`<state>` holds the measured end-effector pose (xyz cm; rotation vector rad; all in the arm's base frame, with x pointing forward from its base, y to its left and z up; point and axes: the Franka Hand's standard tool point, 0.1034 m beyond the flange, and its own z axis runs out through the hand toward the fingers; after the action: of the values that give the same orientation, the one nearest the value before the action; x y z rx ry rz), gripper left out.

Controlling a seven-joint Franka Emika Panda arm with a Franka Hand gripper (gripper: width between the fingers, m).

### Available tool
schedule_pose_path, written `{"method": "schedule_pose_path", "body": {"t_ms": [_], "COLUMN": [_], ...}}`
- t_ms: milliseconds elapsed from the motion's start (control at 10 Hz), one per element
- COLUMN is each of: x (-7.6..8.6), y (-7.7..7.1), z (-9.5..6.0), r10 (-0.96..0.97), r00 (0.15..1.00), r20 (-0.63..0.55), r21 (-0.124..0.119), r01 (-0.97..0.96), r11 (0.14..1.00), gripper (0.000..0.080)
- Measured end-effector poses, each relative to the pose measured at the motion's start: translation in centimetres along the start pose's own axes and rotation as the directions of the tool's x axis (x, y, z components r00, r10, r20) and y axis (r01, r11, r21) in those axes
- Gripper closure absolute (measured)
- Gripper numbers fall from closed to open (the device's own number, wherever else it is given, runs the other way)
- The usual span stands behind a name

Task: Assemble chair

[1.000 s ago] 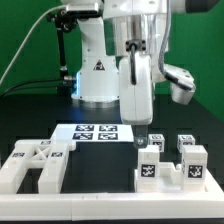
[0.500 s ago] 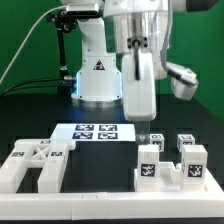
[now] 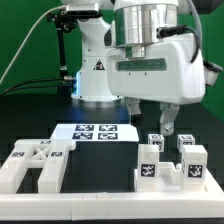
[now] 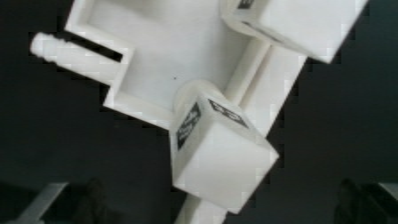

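Note:
The chair pieces are matte white with black-and-white tags. In the exterior view, a blocky group [image 3: 172, 165] with two small cubes [image 3: 186, 141] behind it lies at the right, and slab-like pieces [image 3: 35, 165] lie at the left. My gripper [image 3: 153, 120] hangs open just above the right group, fingers spread and empty. In the wrist view a flat notched slab [image 4: 160, 70] and a tagged block [image 4: 222, 135] lie below the gripper [image 4: 205, 208]. One dark fingertip [image 4: 45, 200] shows at each side of the white piece, not touching it.
The marker board [image 3: 95, 132] lies flat in the middle of the black table, between the two groups. The arm's white base [image 3: 97, 75] stands behind it. A long white rail [image 3: 110, 205] runs along the front edge. A green curtain forms the backdrop.
The hand has turned, so its broad side now faces the exterior camera and both fingers show. It stays above the right group of pieces. The pieces have not moved.

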<state>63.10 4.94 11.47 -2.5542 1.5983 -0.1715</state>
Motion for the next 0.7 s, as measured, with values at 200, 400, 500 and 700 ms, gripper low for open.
{"method": "schedule_pose_path", "body": {"t_ms": [200,400,500,700], "x": [0.0,0.8,0.9,-0.4], "y": [0.0,1.2,2.5,2.3], "z": [0.0,0.8,1.5,2.2], "r10": [-0.148,-0.379,-0.475,-0.593], "r00": [0.989,0.923,0.878,0.793], "r20": [0.0,-0.063,-0.059,-0.138], "r21": [-0.001,0.02,0.006,0.011], "r01": [0.148,0.381,0.476,0.6], "r11": [0.989,0.924,0.879,0.8], "gripper": [0.0151,0.0151,0.0151,0.0151]}}
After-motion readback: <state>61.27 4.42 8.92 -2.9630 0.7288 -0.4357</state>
